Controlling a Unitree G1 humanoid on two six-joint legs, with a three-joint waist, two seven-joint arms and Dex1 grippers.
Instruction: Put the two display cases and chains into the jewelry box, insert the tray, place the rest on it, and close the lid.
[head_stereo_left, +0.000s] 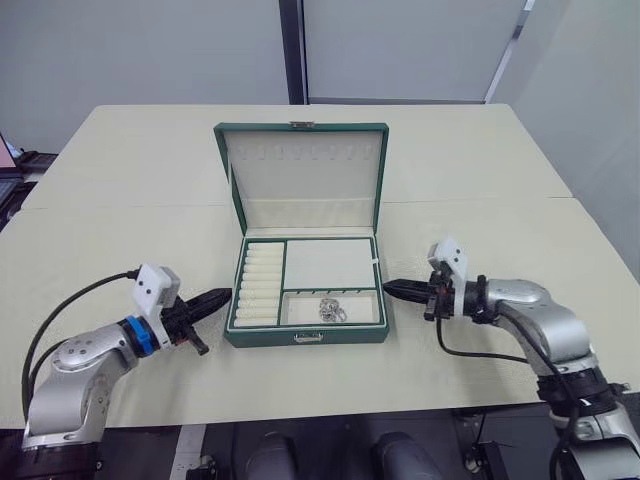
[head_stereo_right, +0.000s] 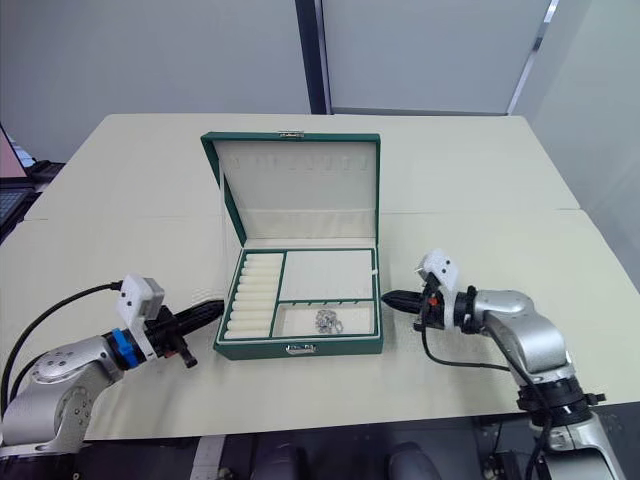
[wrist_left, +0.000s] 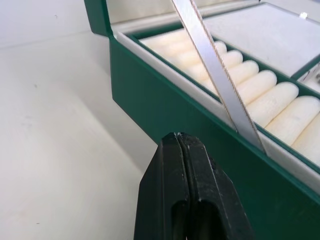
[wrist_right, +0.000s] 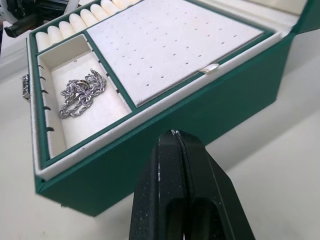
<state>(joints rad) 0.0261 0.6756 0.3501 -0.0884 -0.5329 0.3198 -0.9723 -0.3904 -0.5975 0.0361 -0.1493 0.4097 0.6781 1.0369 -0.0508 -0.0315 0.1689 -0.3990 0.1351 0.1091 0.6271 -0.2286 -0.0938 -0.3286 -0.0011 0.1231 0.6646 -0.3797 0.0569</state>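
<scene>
Jewelry box (head_stereo_left: 306, 335) between left pincer (head_stereo_left: 222, 298) and right pincer (head_stereo_left: 390, 288).

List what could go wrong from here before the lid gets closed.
1. The silvery chain lies loose in the tray's front compartment; a jolt to the jewelry box might spill or tangle it.
2. The left pincer and right pincer, both shut, sit close beside the box walls; a careless move may shove the box across the table.
3. The lid stands upright with a ribbon stay at the side; pushing unevenly could let it drop hard.
</scene>
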